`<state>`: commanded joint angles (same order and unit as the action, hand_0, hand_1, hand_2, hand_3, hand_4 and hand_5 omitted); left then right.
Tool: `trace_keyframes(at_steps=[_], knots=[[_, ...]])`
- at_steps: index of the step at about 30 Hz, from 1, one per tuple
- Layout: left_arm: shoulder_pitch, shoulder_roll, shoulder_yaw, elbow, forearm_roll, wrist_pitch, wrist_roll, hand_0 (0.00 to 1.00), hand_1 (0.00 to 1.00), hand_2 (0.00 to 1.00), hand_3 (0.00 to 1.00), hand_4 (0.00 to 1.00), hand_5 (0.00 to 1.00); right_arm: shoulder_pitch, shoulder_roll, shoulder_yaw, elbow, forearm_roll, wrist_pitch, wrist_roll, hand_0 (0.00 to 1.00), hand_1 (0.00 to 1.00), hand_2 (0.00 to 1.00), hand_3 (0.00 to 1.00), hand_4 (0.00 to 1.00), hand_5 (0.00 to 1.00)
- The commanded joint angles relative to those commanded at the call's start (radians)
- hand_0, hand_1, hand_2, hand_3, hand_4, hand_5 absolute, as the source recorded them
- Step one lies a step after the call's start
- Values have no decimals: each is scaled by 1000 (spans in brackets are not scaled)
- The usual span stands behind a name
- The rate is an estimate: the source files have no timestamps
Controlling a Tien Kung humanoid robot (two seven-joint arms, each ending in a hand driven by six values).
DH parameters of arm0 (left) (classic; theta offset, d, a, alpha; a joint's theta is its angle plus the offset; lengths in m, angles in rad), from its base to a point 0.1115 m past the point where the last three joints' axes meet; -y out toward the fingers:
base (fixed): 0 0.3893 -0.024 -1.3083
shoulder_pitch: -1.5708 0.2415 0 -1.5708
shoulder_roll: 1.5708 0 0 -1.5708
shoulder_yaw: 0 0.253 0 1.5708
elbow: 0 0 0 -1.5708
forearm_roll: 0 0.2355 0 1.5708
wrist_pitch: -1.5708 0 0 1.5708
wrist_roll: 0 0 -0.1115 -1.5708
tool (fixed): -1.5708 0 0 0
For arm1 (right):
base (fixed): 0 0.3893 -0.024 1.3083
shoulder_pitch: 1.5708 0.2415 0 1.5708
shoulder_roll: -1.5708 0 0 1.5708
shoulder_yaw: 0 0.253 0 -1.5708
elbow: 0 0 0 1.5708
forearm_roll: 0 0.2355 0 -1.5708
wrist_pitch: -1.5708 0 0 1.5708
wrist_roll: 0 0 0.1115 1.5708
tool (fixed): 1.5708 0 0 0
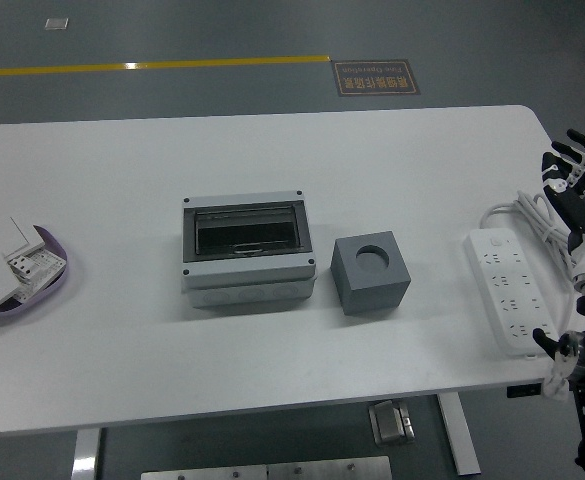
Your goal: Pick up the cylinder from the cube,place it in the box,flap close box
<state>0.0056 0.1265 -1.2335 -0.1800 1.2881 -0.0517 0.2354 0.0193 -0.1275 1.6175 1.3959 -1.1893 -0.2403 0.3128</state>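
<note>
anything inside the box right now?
Cannot confirm. The box has its dark see-through flap down; only dim shapes and reflections show through. The cube beside it has a round recess on top.

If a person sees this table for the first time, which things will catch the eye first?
Probably the grey box with its clear lid at the table's centre, and just right of it the dark grey cube with a round recess on top. Next, the robot's right hand, fingers spread, at the right edge above a white power strip.

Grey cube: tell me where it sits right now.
Head view: the grey cube sits right of centre, between the box and the white power strip.
</note>
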Motion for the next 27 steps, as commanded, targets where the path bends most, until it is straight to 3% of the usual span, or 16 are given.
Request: trace_keyframes(at_steps=[27], knots=[[-3,-8,-7,0,1,1,2,601,583,558,599,667,254,-6,4,21,1,-16,-1,-5,758,668,688,725,717,198]])
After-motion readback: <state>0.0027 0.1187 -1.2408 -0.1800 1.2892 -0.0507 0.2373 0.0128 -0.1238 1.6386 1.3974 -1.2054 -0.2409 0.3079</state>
